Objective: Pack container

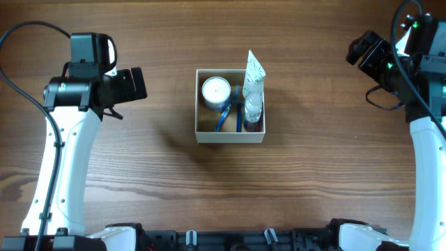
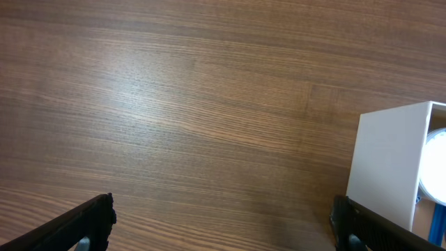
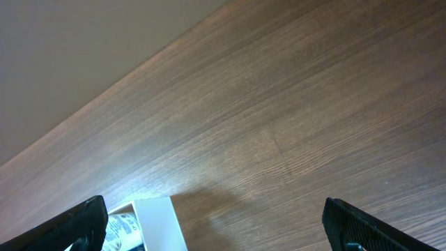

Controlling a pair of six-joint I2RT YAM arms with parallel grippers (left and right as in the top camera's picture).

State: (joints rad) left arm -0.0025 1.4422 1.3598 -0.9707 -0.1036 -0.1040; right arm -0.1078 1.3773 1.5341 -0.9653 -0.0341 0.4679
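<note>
Soft even light; faint shadow beside the container (image 1: 230,137).

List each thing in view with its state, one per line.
container: open-topped, holding toiletries.
jar: lid on, inside container.
tube: propped up, top sticking past the rim.
clear bottle: inside container, by the tube.
left gripper: open, empty.
right gripper: open, empty.

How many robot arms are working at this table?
2. The left arm stands at the table's left side and the right arm at its right side, with the box between them. None looks hidden.
</note>
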